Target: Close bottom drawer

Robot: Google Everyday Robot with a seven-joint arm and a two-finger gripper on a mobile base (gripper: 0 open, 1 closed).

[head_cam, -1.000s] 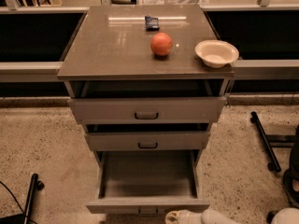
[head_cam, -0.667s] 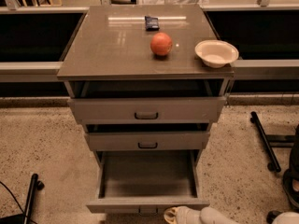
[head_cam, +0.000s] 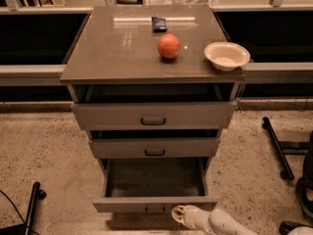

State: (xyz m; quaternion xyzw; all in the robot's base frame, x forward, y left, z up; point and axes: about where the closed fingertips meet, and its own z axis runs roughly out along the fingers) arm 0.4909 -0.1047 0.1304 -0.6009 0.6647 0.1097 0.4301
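Note:
The bottom drawer (head_cam: 154, 203) of the grey cabinet is pulled far out, its dark inside open and empty, with a small handle at the centre of its front panel. My gripper (head_cam: 179, 214) sits at the lower edge of the view, just below and right of that handle, close to the drawer front. The white arm runs off to the lower right. The top drawer (head_cam: 153, 115) and the middle drawer (head_cam: 154, 147) each stand slightly out.
On the cabinet top (head_cam: 112, 53) are an orange fruit (head_cam: 169, 46), a white bowl (head_cam: 226, 56) at the right edge and a small dark packet (head_cam: 158, 23). Black stand legs (head_cam: 277, 147) lie on the speckled floor at right, another black leg (head_cam: 32, 205) at lower left.
My gripper has shifted a little forward toward the cabinet. The bottom drawer has moved in a little; the other drawers have not moved.

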